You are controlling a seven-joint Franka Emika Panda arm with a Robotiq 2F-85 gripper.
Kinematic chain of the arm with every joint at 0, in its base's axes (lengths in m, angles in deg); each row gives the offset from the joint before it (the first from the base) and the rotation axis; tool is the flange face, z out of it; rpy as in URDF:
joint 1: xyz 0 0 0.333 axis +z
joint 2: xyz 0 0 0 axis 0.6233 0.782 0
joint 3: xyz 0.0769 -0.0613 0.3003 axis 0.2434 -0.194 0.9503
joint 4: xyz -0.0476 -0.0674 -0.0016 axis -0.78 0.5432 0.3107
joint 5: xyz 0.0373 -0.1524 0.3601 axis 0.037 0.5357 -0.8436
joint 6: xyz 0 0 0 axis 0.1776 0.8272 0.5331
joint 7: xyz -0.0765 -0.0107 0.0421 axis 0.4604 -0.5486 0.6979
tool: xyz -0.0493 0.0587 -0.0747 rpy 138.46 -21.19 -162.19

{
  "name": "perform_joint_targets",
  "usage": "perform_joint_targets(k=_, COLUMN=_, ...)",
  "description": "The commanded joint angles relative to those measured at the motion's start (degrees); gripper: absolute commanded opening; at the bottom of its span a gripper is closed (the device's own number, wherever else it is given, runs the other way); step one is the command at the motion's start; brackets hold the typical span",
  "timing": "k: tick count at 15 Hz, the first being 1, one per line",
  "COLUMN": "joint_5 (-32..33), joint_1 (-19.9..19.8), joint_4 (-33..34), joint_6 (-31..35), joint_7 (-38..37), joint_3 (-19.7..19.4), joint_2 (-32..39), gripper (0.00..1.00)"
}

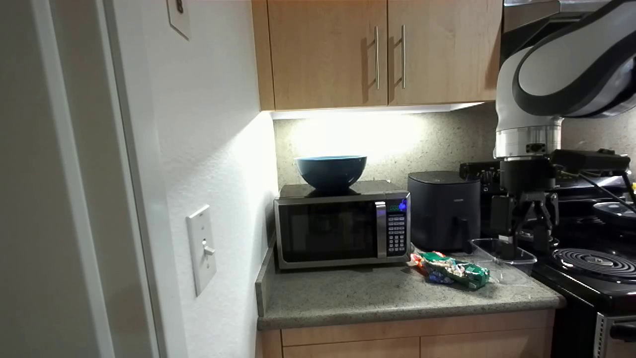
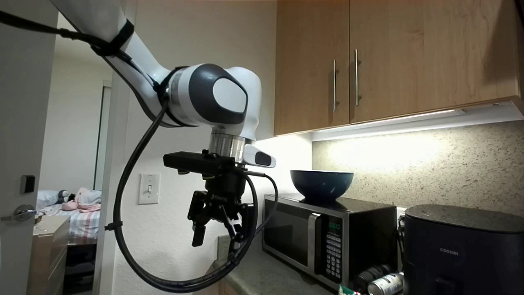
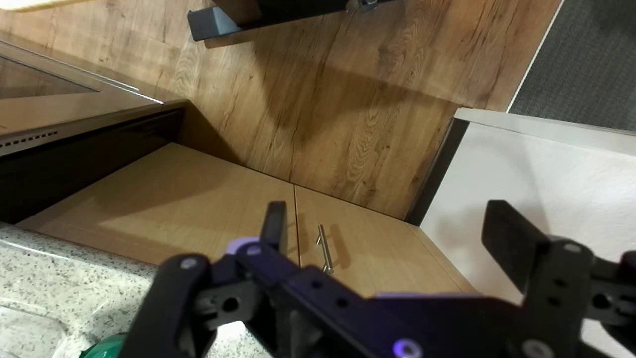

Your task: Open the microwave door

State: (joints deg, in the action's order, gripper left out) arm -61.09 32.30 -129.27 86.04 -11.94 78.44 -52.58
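Note:
The microwave (image 1: 380, 188) stands on the counter against the side wall; it also shows in an exterior view (image 2: 370, 241). Its door (image 1: 325, 231) is shut, with a dark glass window and a vertical silver handle (image 1: 381, 228) beside the keypad. The door (image 2: 286, 229) and handle (image 2: 312, 241) show there too, with arm cables passing in front of part of the door. My gripper (image 1: 525, 243) hangs pointing down, apart from the microwave. Its fingers (image 2: 217, 241) are spread with nothing between them. In the wrist view the gripper (image 3: 387, 219) is open above the floor and lower cabinets; the microwave is out of view.
A blue bowl (image 1: 332, 174) sits on top of the microwave. A black air fryer (image 1: 443, 211) stands beside it. A green snack bag (image 1: 449, 271) and a clear plastic container (image 1: 502, 256) lie on the counter (image 1: 348, 298). A stove (image 1: 596, 263) adjoins. Wooden cabinets (image 1: 328, 54) hang above.

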Motion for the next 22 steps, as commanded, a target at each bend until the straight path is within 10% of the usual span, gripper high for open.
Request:
perform_joint_targets(k=1, joint_5=-0.34, joint_1=-0.14, joint_4=4.12, joint_6=-2.98, joint_7=-0.32, joint_3=1.2, joint_2=3.55, gripper=1.0)
perform_joint_targets(k=9, joint_5=0.43, joint_1=0.98, joint_4=20.88, joint_6=-6.92, joint_7=-2.34, joint_3=4.09, joint_2=17.95, gripper=1.0)
perform_joint_targets(k=16, joint_5=0.03, joint_1=1.06, joint_4=21.49, joint_6=-5.73, joint_7=-1.13, joint_3=3.64, joint_2=19.12, gripper=1.0)
perform_joint_targets(k=22, joint_5=-1.65, joint_1=1.53, joint_4=24.04, joint_6=11.76, joint_7=-1.23, joint_3=3.41, joint_2=26.26, gripper=1.0)
